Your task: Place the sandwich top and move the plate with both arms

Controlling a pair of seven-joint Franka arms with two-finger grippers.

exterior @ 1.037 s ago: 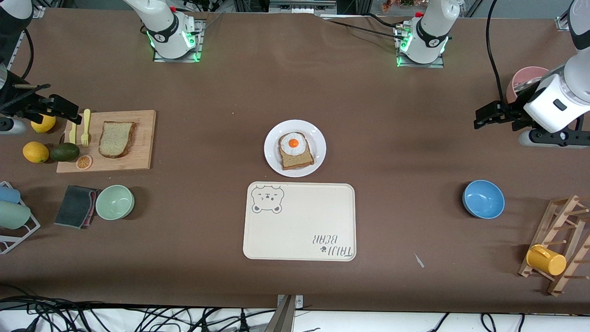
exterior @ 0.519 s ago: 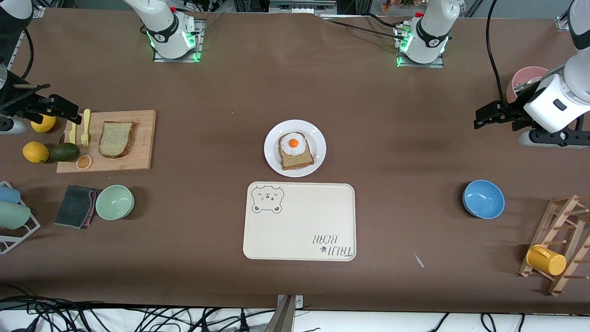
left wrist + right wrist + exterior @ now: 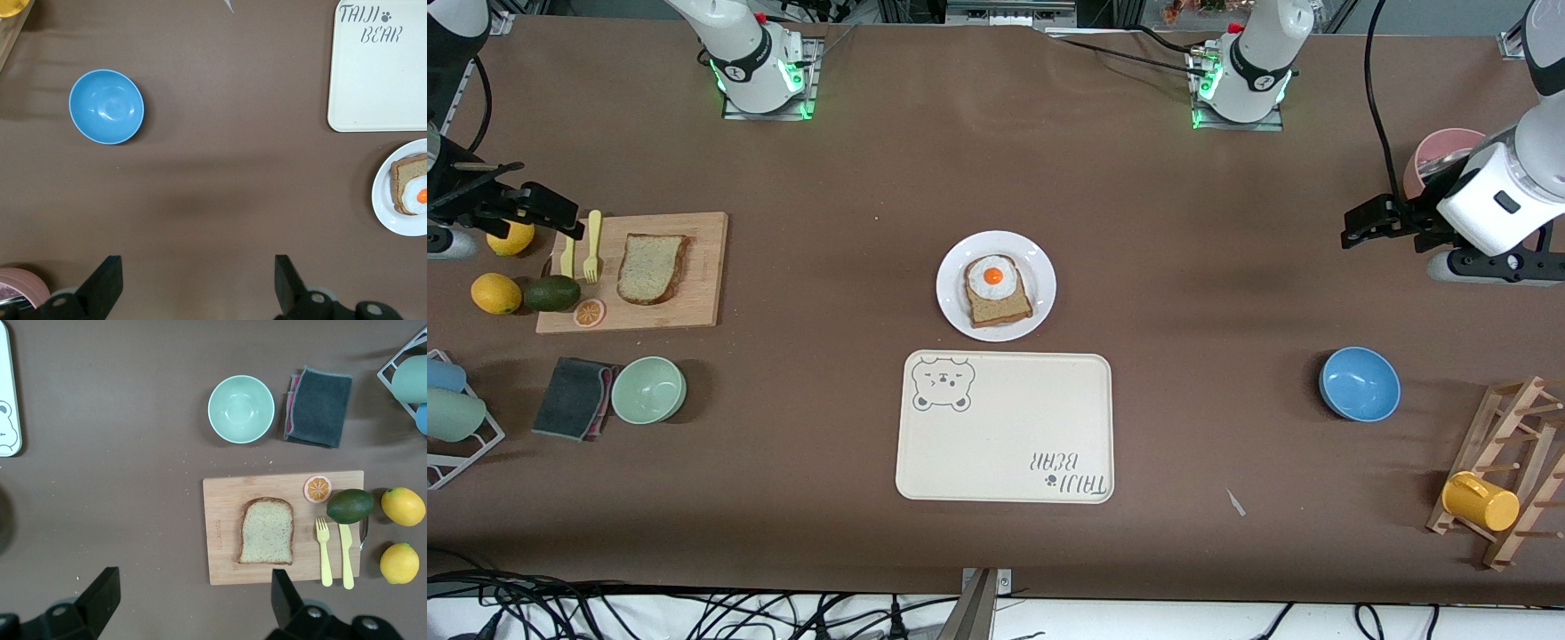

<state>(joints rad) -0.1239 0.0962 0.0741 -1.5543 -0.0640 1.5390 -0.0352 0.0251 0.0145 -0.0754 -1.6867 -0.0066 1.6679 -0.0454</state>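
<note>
- Bread slice [image 3: 652, 268] flat on wooden board [image 3: 698, 302], toward right arm's end of worktop [image 3: 1183, 267]; untouched.
- On same board: yellow fork [image 3: 591, 246] and knife [image 3: 567, 257] beside the slice, orange slice [image 3: 589, 312] at the corner nearer the camera.
- At board edge, on it: avocado [image 3: 551, 292]; just off it: two lemons [image 3: 495, 292].
- Plate [image 3: 1040, 284] mid-worktop, well apart from board; carries egg toast [image 3: 996, 290].
- Bear tray [image 3: 1005, 427] just beside plate, nearer the camera; bare.
- Green bowl [image 3: 648, 389] and grey cloth [image 3: 573, 397] nearer the camera than board, side by side, touching or nearly so.
- Blue bowl [image 3: 1359, 383] toward left arm's end; wooden rack [image 3: 1507, 471] with yellow cup [image 3: 1480, 501] nearer the camera, at that end's edge.
- Pink cup [image 3: 1440, 151] near left arm's end, partly hidden by the arm.
- Right claw [image 3: 190, 597] up over the worktop beside the board, fingers [image 3: 107, 593] spread wide, holding nothing; wrist view looks down on slice and board.
- Left claw [image 3: 197, 280] up over bare worktop near blue bowl, fingers [image 3: 107, 277] spread wide, holding nothing; arm waiting.
</note>
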